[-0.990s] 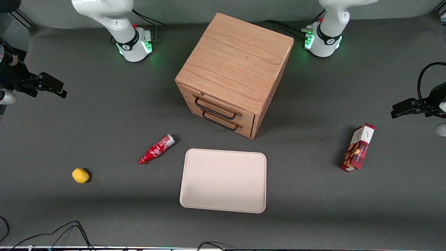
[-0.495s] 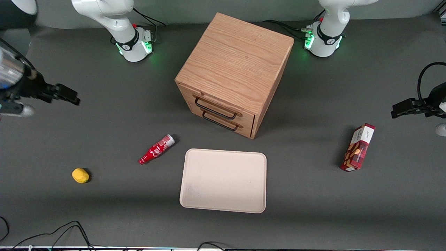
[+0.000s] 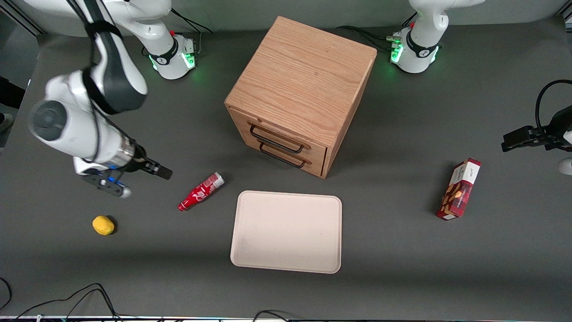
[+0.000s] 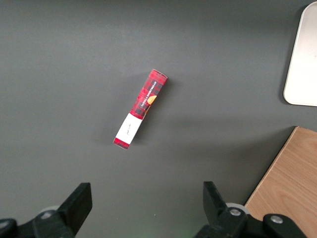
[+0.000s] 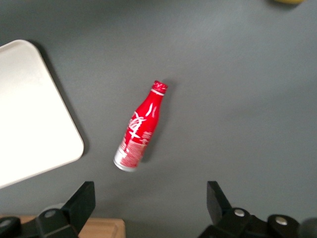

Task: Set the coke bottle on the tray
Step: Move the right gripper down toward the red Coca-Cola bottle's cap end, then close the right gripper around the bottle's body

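1. Since the coke bottle (image 3: 201, 191) lies flat on the table, untouched and apart from the tray (image 3: 250, 250), your step in hand looks like the approach: bring the gripper (image 3: 152, 170) over the bottle before you lower it.
2. In the front view the gripper hangs above the table near the bottle, toward the working arm's end, and not yet over it. In the right wrist view the two fingers (image 5: 79, 201) stand spread wide with nothing between them, and the coke bottle (image 5: 137, 129) sits between them but some way ahead.
3. The bottle's long axis runs diagonally across the table. Its red cap points toward the front camera and the working arm's end; its silvery base points toward the wooden drawer cabinet (image 3: 300, 94) and lies nearer the tray's corner.
4. Turn the wrist so the jaws close across the body, not along it. A grip along the length would likely slide off the tapering neck.
5. Aim for the thick red mid-body, where the sides run about parallel. Being round, it may roll if one finger touches first, so centre it before closing.
6. Keep clear of the yellow lemon-like object (image 3: 103, 225), which lies well apart from the bottle toward the working arm's end.
7. The tray's bare surface offers ample room for setting the bottle down.
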Robot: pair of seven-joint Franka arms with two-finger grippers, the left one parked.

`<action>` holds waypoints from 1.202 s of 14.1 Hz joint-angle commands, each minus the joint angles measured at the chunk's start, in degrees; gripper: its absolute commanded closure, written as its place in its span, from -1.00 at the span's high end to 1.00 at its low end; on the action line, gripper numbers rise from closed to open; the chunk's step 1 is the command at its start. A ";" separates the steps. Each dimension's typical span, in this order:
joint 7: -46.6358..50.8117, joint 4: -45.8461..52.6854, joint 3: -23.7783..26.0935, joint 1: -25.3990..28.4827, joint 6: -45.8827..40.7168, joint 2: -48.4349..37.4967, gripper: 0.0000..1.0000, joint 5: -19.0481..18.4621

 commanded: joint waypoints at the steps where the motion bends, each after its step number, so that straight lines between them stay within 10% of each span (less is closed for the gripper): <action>1: 7.40 -3.99 0.70 -0.02 8.00 3.31 1.00 0.13; 6: 19.19 -3.99 1.76 0.41 17.06 12.37 1.00 -5.57; 17: 23.41 -3.99 1.76 0.50 29.20 22.49 0.96 -5.85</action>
